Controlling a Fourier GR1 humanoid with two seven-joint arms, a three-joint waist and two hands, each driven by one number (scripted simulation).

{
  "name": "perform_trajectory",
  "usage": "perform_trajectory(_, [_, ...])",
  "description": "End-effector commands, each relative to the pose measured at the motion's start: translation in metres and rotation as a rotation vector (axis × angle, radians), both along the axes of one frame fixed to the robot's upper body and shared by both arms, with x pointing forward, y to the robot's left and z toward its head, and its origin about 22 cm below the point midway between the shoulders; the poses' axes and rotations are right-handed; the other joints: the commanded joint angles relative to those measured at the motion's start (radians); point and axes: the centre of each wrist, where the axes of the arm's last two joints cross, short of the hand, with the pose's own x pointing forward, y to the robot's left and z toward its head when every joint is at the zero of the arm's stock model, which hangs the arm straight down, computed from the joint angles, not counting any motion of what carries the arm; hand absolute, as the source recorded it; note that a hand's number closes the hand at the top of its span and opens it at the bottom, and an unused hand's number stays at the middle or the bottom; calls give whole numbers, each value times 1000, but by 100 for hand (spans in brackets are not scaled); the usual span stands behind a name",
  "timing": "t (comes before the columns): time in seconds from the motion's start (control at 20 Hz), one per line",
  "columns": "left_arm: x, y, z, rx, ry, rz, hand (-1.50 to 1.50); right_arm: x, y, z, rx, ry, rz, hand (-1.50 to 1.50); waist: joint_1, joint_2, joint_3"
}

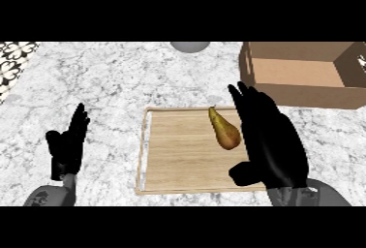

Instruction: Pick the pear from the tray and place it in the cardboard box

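Observation:
A brownish-yellow pear (224,129) lies on the wooden tray (175,155), toward its right side, stem pointing away from me. My right hand (271,140) hovers just right of the pear, fingers straight and open, covering the tray's right edge. The thumb sticks out at the lower left of the palm. The open cardboard box (300,72) stands at the back right, beyond the tray. My left hand (68,143) rests open at the lower left, fingers up, well apart from the tray.
A grey round object (190,46) sits at the counter's far edge, left of the box. A patterned black-and-white surface (14,60) borders the marble counter at the upper left.

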Motion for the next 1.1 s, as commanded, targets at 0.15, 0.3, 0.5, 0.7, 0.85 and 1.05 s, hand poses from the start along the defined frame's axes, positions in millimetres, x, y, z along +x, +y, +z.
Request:
perform_trajectory(0.15, [-1,2,4,-4,6,-1,0,21,40,-27,-94,150,-118,-150,6,1,1])
perform_trajectory(0.3, [-3,10,-4,2,-3,-3,0,19,45,-12,-69,164,-111,-150,0,0,1])
perform_trajectory(0.5, [8,-1,-2,-3,3,-7,0,23,63,-14,-73,182,-118,-150,-2,1,1])
perform_trajectory(0.7, [6,24,17,2,0,0,0,13,53,-27,-98,182,-162,-150,-6,-1,1])
perform_trajectory(0.85, [4,4,-2,8,2,4,0,11,76,-19,-122,187,-180,-150,-1,-1,1])
perform_trajectory(1.05, [4,-5,5,-14,16,-9,0,36,72,-34,-126,208,-198,-150,1,1,1])
